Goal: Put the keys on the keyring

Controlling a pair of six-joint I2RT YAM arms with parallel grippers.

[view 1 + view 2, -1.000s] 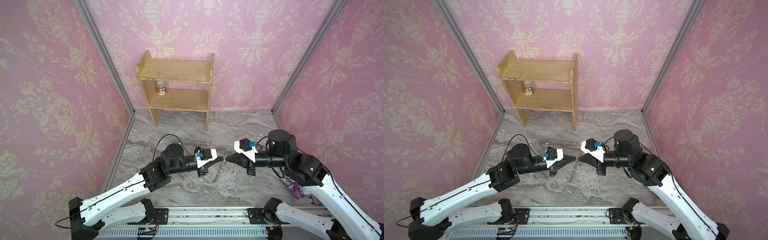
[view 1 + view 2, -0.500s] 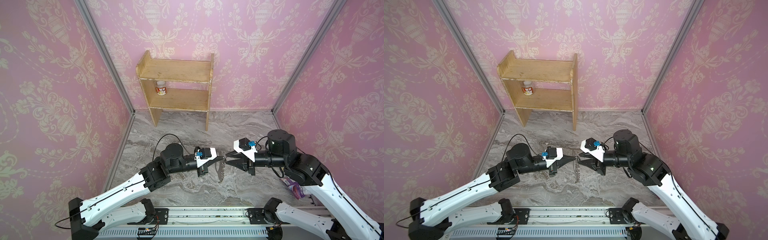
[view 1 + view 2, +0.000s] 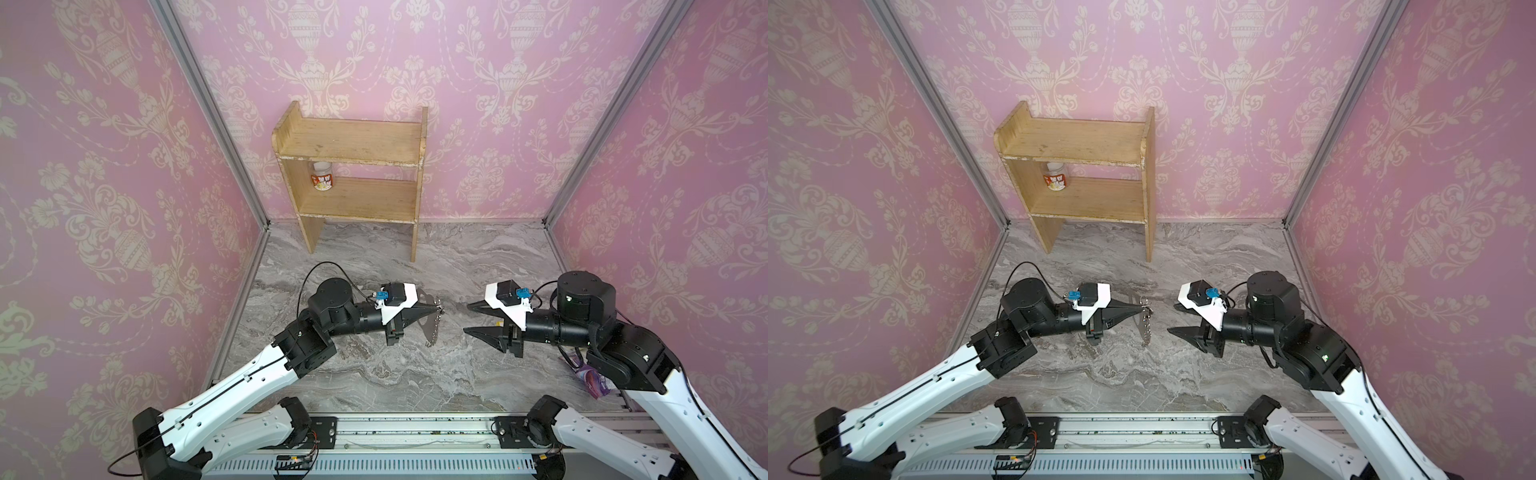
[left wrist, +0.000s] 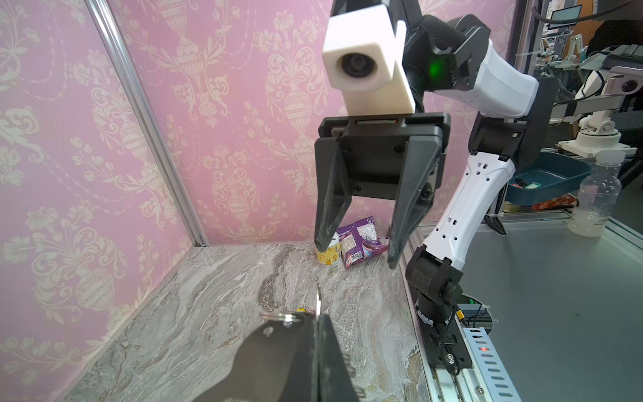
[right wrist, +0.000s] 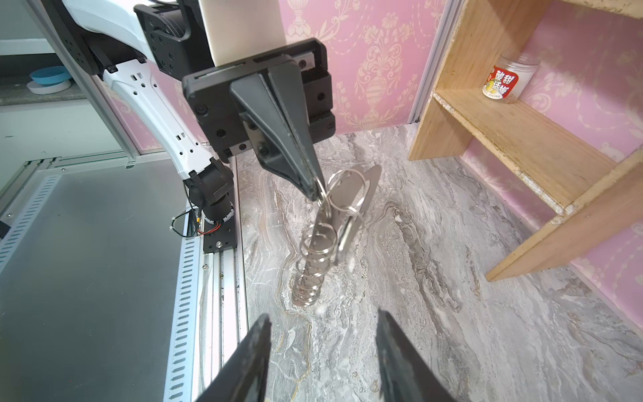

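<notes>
The left gripper (image 3: 437,309), jaws pinching the keyring (image 5: 351,205) by its top end, hangs it edge-on over the marble surface (image 3: 374,374), seemingly to present its dangling split rings to the right gripper (image 3: 466,317), whose empty jaws stand spread nearby.

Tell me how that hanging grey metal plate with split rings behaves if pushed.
The flat grey metal plate with split rings hangs pinched at one end by the left gripper, so a push would probably swing it. The plate looks stiff; its loose rings would likely shift and jangle. Smooth thin metal might pivot between the fingers.
</notes>
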